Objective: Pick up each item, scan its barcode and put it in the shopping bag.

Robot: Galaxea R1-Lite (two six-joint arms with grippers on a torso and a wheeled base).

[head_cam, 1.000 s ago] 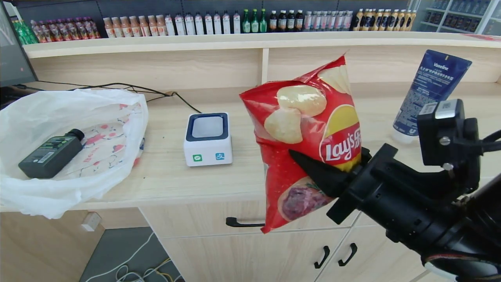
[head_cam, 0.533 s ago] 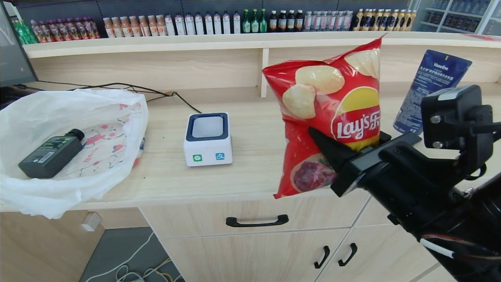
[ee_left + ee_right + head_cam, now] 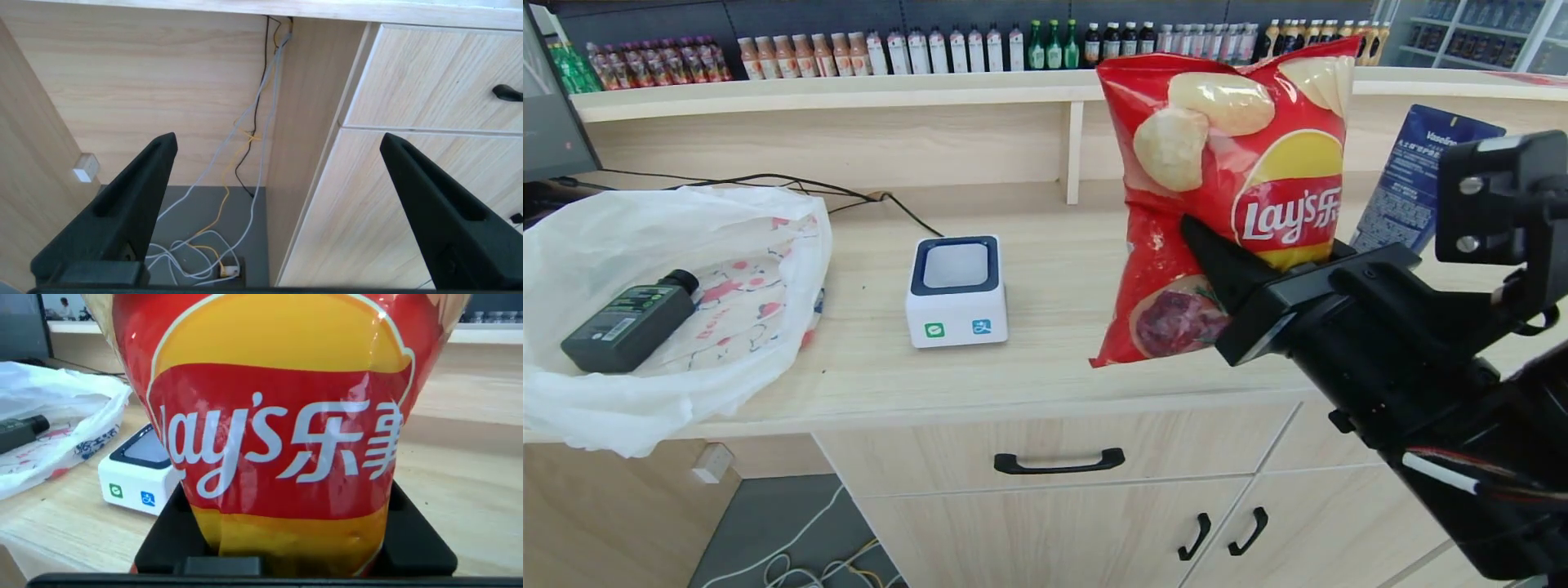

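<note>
Your right gripper (image 3: pixel 1262 265) pinches the red chip bag (image 3: pixel 1233 163), held upright above the right half of the counter (image 3: pixel 1045 359). At its left end, the white shopping bag (image 3: pixel 572 237) lies open with a dark bottle (image 3: pixel 629 320) inside. Your left gripper (image 3: pixel 278 188) hangs spread wide below the front edge.

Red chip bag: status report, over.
Right gripper shut on red foil chip bag, held upright in air. Left gripper open, down by cabinet. White box scanner to bag's left, nothing between.
</note>
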